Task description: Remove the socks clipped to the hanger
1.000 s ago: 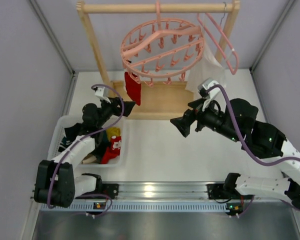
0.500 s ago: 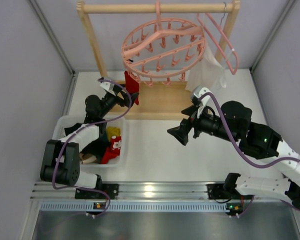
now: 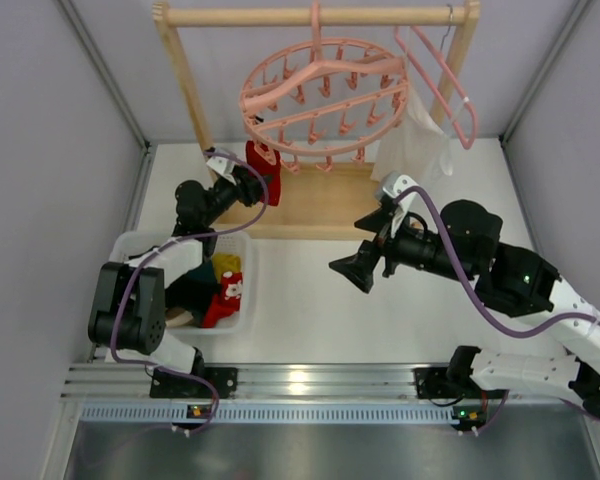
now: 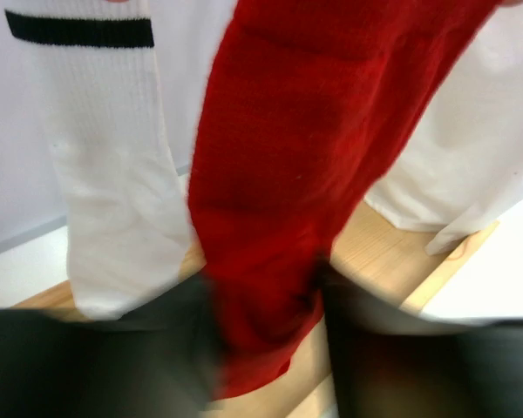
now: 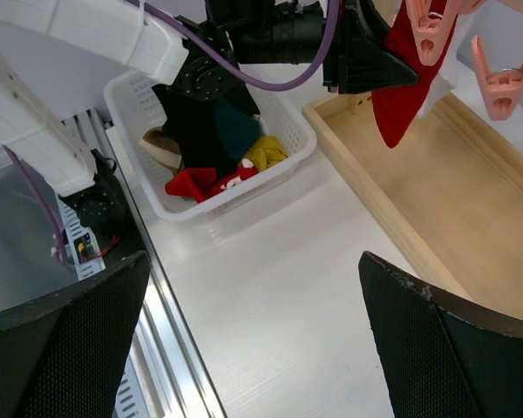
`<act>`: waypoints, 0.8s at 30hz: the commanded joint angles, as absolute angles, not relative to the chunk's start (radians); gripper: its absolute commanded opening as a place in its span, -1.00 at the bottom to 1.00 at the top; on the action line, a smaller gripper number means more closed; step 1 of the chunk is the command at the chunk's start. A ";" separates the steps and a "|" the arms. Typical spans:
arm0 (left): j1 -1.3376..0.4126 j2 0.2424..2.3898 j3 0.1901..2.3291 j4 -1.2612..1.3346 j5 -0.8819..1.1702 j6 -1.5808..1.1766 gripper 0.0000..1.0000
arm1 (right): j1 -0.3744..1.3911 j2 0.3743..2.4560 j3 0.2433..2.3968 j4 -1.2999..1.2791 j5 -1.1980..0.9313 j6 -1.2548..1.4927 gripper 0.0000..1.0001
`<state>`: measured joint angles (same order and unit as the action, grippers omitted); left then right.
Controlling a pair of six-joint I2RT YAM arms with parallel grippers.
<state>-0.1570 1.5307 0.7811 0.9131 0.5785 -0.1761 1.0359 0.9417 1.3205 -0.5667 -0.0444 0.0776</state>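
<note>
The round pink hanger (image 3: 320, 90) hangs from a wooden rail, its clips dangling. A red sock (image 3: 264, 160) is clipped at its left edge. My left gripper (image 3: 254, 180) reaches up to that red sock (image 4: 279, 174), whose lower part fills the gap between the dark fingers (image 4: 87, 348) of the left gripper (image 4: 268, 296), closing on it. A white sock with a black cuff stripe (image 4: 105, 174) hangs just left of it. My right gripper (image 3: 365, 255) hovers over the table, open and empty. In the right wrist view the right gripper (image 5: 253, 340) is spread wide, and the red sock (image 5: 401, 87) hangs from a pink clip (image 5: 431, 30).
A white basket (image 3: 120, 250) at the left holds several loose socks, also seen as the basket (image 5: 289, 152). A wooden tray base (image 3: 320, 205) lies under the rack. A white cloth bag (image 3: 410, 140) and a plain pink clothes hanger (image 3: 445, 75) hang at the right.
My left gripper shifted a little sideways at the red sock and began closing its fingers on it. The right gripper drifted slightly left and stayed open.
</note>
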 commanded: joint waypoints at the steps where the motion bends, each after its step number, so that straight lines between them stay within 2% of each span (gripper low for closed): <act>1: -0.155 1.496 0.816 0.991 0.597 -0.201 -0.35 | 1.032 0.946 1.316 -0.499 -0.055 0.060 0.99; 3: -0.158 1.470 0.807 0.991 0.572 -0.219 -0.91 | 1.034 0.943 1.307 -0.489 -0.055 0.064 0.99; 5: -0.164 1.448 0.787 0.991 0.531 -0.245 -1.00 | 1.034 0.936 1.299 -0.479 -0.055 0.067 0.99; 7: -0.188 1.398 0.743 0.989 0.482 -0.253 -1.00 | 1.034 0.925 1.289 -0.460 -0.057 0.074 0.99; 12: -0.314 1.238 0.615 0.965 0.139 -0.212 -1.00 | 1.034 0.888 1.273 -0.426 -0.038 0.097 0.99; 13: -0.378 1.214 0.608 0.913 0.079 -0.162 -1.00 | 1.034 0.871 1.270 -0.428 -0.014 0.103 0.99; 14: -0.420 1.194 0.600 0.893 -0.077 -0.131 -1.00 | 1.034 0.861 1.272 -0.428 -0.006 0.109 0.99; 17: -0.602 1.141 0.580 0.862 -0.280 -0.026 -1.00 | 1.034 0.828 1.281 -0.448 0.089 0.141 0.99; 24: -0.947 1.187 0.635 0.862 -0.582 0.116 -1.00 | 1.032 0.862 1.434 -0.569 0.332 0.160 0.99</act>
